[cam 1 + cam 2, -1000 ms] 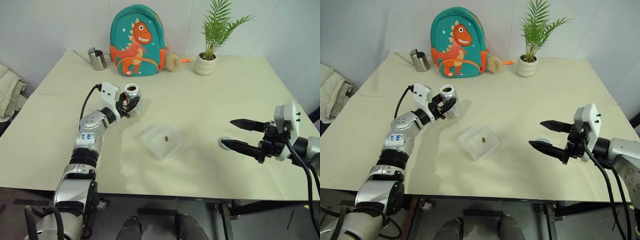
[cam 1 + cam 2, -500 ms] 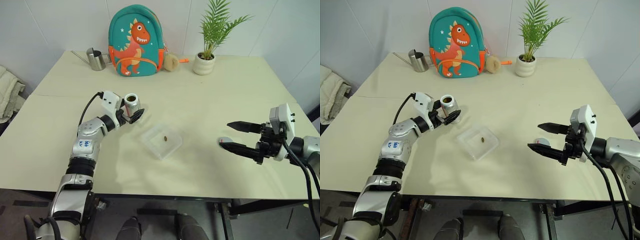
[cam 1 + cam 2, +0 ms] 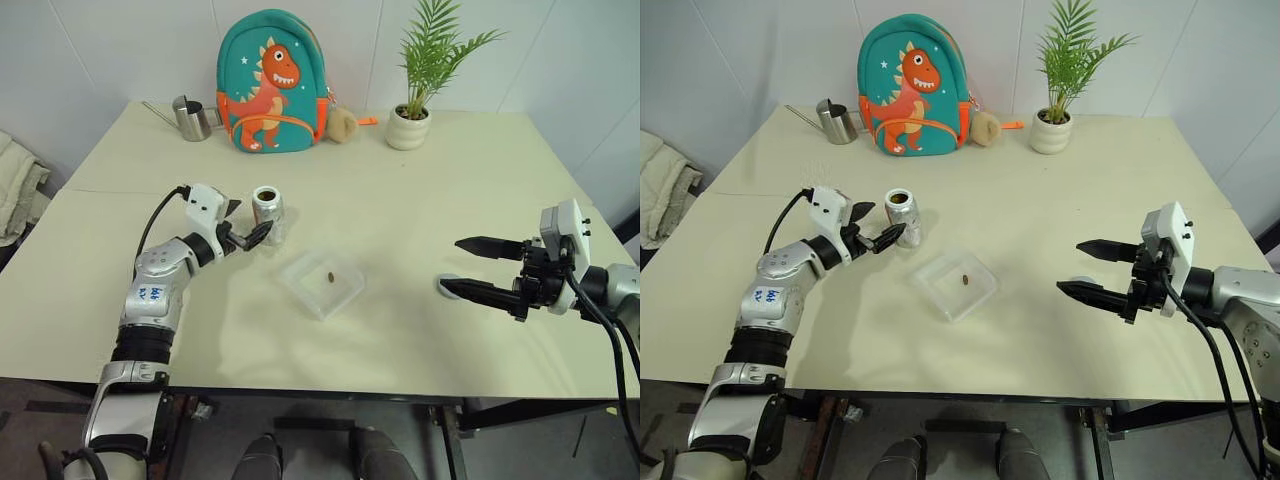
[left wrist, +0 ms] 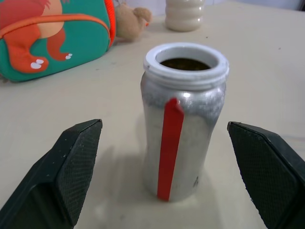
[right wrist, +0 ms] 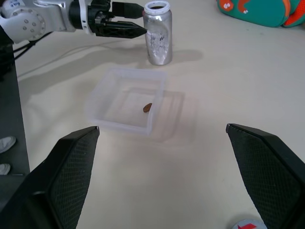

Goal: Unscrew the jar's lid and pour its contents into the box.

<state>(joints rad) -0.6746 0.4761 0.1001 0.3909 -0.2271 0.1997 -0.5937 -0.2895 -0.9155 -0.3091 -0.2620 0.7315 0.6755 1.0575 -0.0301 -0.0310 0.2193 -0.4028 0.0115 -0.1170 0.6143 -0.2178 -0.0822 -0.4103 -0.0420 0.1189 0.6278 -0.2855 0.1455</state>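
Observation:
The jar point(image 3: 267, 212) stands upright on the table with its mouth open, a red stripe down its side point(image 4: 170, 143). My left gripper point(image 3: 243, 222) is open just to the left of it, and its fingers touch nothing. The box point(image 3: 345, 293) lies at the table's middle with the contents, a small brown pellet point(image 3: 330, 277), inside it. The lid point(image 3: 450, 286) lies flat on the table to the right, partly hidden under the lower finger of my right gripper point(image 3: 452, 265). That gripper is open and empty.
A dinosaur backpack point(image 3: 272, 82), a steel watering can point(image 3: 192, 118), a small plush toy point(image 3: 344, 122) and a potted plant point(image 3: 408, 128) line the table's far side. Folded cloth point(image 3: 15, 190) lies off the table's left edge.
My left gripper has opened, let go of the jar and drawn back to the left. The jar now stands free on the table. My right gripper has kept still.

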